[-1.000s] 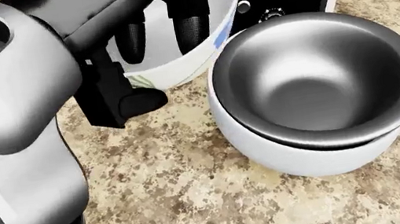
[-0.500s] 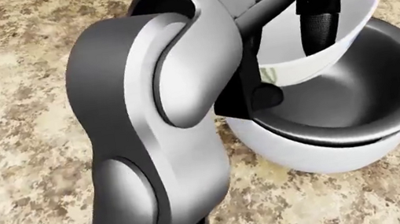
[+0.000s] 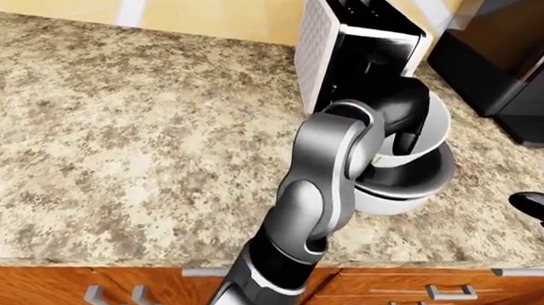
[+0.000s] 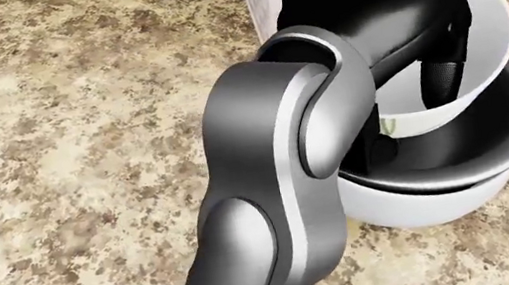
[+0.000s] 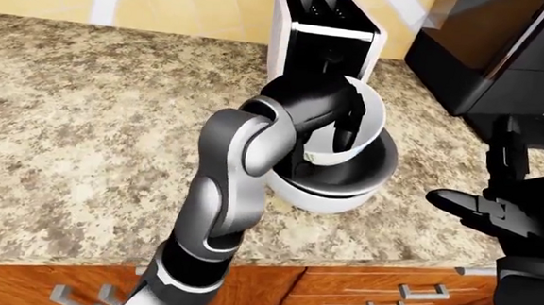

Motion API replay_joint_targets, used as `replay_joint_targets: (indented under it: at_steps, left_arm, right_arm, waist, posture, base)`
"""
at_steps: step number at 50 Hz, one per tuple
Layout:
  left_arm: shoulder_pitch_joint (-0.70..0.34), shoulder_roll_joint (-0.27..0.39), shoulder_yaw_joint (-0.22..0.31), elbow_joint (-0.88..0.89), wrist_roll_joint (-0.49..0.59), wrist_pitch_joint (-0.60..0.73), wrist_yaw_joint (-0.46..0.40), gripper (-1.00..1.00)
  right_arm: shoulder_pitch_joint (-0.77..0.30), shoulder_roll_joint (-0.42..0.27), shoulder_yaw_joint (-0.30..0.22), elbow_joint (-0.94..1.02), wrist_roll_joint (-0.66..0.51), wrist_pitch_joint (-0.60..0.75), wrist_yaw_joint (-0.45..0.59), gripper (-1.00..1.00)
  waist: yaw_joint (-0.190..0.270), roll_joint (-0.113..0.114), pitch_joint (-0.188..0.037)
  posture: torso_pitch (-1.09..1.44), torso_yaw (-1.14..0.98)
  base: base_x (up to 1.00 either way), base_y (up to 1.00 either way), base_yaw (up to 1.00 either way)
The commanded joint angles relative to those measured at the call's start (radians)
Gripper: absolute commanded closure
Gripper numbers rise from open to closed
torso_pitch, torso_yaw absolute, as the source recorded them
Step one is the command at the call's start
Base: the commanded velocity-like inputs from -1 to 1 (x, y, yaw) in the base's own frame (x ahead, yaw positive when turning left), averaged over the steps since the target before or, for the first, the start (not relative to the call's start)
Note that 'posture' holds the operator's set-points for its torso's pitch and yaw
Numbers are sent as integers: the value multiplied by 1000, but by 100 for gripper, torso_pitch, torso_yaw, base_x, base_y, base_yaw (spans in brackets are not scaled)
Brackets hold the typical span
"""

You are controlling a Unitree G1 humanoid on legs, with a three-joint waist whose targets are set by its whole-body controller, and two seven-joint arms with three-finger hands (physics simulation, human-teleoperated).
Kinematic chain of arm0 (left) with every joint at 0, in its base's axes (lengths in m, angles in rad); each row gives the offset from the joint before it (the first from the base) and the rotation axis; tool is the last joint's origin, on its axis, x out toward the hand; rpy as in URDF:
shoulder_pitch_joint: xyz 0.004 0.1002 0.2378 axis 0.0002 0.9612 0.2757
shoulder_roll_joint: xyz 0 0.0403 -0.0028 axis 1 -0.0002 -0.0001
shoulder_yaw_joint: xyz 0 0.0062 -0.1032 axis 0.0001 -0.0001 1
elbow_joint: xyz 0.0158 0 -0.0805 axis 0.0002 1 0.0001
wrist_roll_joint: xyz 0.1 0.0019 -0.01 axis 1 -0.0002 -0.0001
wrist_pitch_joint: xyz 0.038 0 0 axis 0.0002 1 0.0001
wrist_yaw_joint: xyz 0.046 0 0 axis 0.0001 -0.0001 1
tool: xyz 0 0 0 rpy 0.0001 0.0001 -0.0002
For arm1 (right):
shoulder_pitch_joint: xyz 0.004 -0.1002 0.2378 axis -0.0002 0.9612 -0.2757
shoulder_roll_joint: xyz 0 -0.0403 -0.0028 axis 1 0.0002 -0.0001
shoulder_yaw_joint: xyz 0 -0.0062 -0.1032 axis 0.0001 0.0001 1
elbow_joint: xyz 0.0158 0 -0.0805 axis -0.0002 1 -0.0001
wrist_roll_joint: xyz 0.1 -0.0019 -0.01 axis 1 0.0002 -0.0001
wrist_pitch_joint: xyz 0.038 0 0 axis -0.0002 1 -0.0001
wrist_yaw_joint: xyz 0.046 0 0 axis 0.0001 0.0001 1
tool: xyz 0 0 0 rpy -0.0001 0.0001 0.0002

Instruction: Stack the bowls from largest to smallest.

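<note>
At the right centre of the head view, three bowls were gathered on the speckled granite counter [image 4: 52, 142]. The largest, a white bowl [image 4: 416, 205], sat on the stone, and nested inside it was a dark metal bowl [image 4: 496, 133] whose rim rose just above the white one's edge. Its polished interior held nothing except the lower part of a third, smaller white bowl [image 4: 487, 39], which was tilted with its opening turned toward the upper left of the frame and its lower wall reaching down into the metal bowl; whether it touched the metal could not be told. A small greenish mark showed on its outer wall near the bottom. The left hand [image 4: 436, 32] gripped this small bowl at its rim: one dark finger [image 4: 443, 84] hung inside against the inner wall, while the rest of the hand was hidden outside the rim behind the forearm, so the fingers were clamped on the bowl's wall. The grey left arm filled the centre of the head view, bent sharply at the elbow. Directly above the bowls stood a white toaster [image 5: 322, 28] with two slots on top. In the right-eye view the right hand [image 5: 496, 209] hovered at the right edge, well apart from the bowls, its fingers spread and holding nothing. Wooden drawers [image 5: 405, 295] with metal handles ran below the counter edge.
</note>
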Motion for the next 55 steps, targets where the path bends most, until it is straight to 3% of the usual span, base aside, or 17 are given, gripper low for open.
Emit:
replay_joint_targets:
  at_steps: [1, 5, 18, 27, 36, 48, 55]
  left_arm:
    - [-28, -10, -6, -24, 0, -12, 31, 100]
    - [-25, -15, -10, -19, 4, -18, 35, 100]
    - [-22, -37, -17, -22, 14, -26, 25, 25]
    - [-22, -40, -16, -32, 18, -33, 18, 4]
    - [-5, -56, -30, -96, 57, -40, -29, -8]
    - [44, -107, -48, -242, 138, -73, -139, -5]
    - [103, -75, -44, -383, 149, -101, -219, 0]
  right_arm:
    - [-13, -16, -13, -25, -6, -34, 9, -100]
    - [-15, -14, -10, -21, -10, -36, 12, -100]
    - [-24, -18, -2, -11, -15, -38, 8, -100]
    - [-29, -19, 6, -12, -22, -38, 4, -100]
    - [-32, -31, -9, -32, 7, -20, -16, -100]
    - [-37, -63, -35, -99, 80, 30, -81, -100]
    - [-60, -131, -71, -128, 166, 74, -146, -100]
  waist:
    - [0, -10, -20]
    - [0, -9, -21]
    - [-1, -10, -20]
    - [0, -11, -20]
    - [1, -13, -19]
    - [3, -17, -18]
    - [3, -17, -14]
  posture:
    - [0, 0]
    - [0, 0]
    - [0, 0]
    - [0, 0]
    - [0, 0]
    - [0, 0]
    - [0, 0]
  base:
    - [0, 0, 0]
    - [0, 0, 0]
    - [0, 0, 0]
    - [0, 0, 0]
    - [0, 0, 0]
    - [0, 0, 0]
    - [0, 0, 0]
